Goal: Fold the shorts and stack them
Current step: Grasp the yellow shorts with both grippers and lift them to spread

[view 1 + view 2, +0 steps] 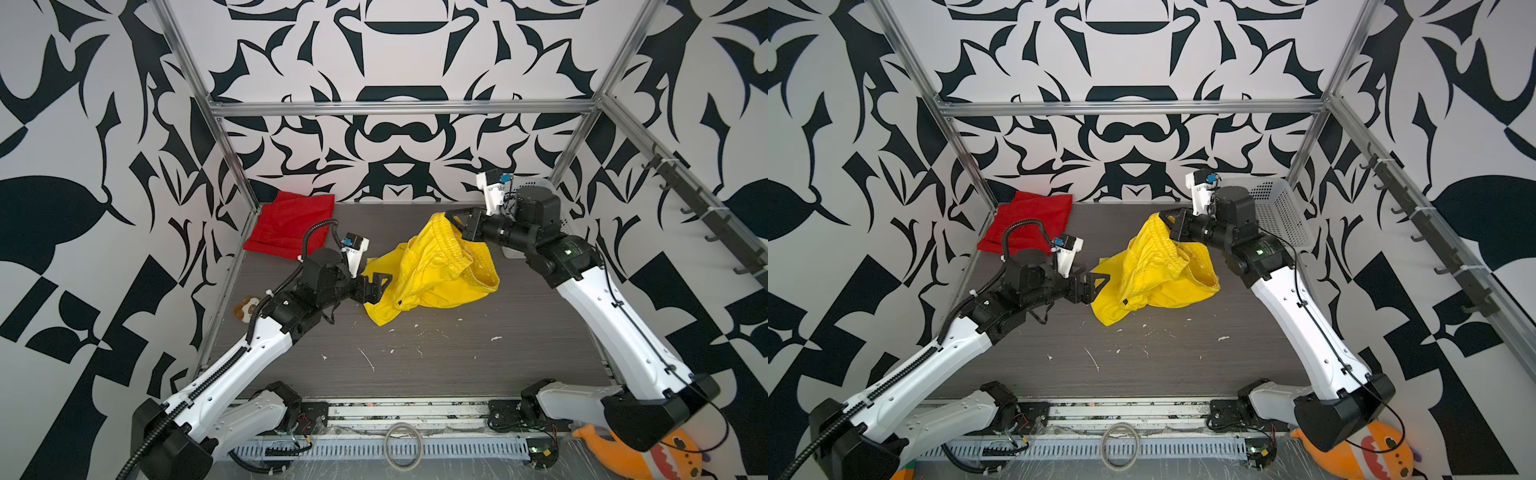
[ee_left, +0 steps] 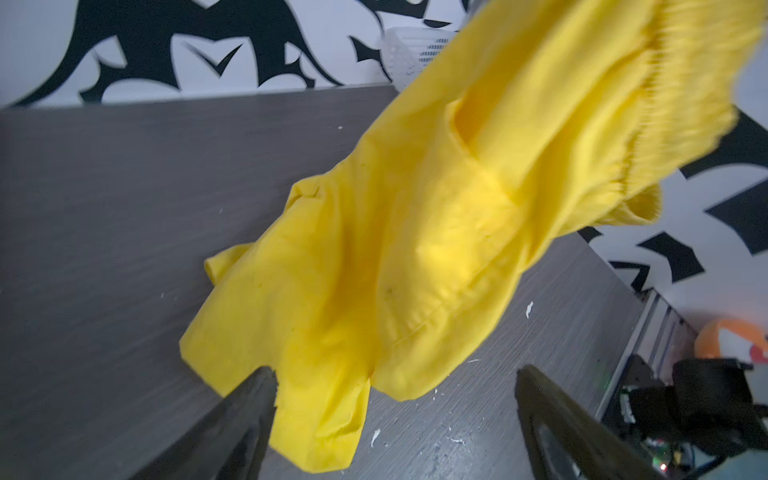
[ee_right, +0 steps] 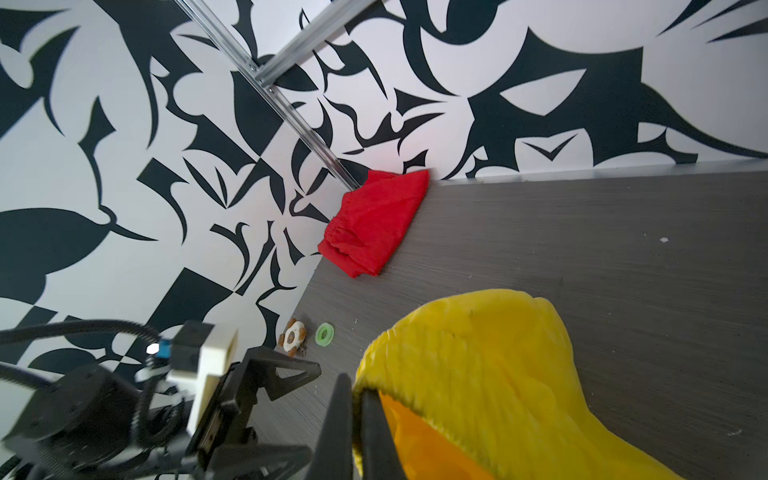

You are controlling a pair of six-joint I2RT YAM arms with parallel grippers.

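Observation:
The yellow shorts (image 1: 432,270) (image 1: 1154,270) hang mid-table, lifted by their elastic waistband, with their legs trailing on the dark tabletop. My right gripper (image 1: 451,218) (image 1: 1165,216) (image 3: 353,384) is shut on that waistband, holding it up toward the back. My left gripper (image 1: 380,286) (image 1: 1096,286) (image 2: 397,374) stands open, low at the shorts' left edge. In the left wrist view a leg hem of the yellow shorts (image 2: 415,249) hangs between the spread jaws, near one finger. The red shorts (image 1: 291,224) (image 1: 1027,224) (image 3: 374,224) lie folded in the back left corner.
A white perforated basket (image 1: 1279,212) (image 2: 411,50) stands at the back right behind the right arm. An orange plush shark (image 1: 648,453) (image 1: 1370,453) lies off the front right. A small brown-and-white toy (image 1: 247,309) (image 3: 295,336) and a green ring (image 3: 324,333) sit by the left wall.

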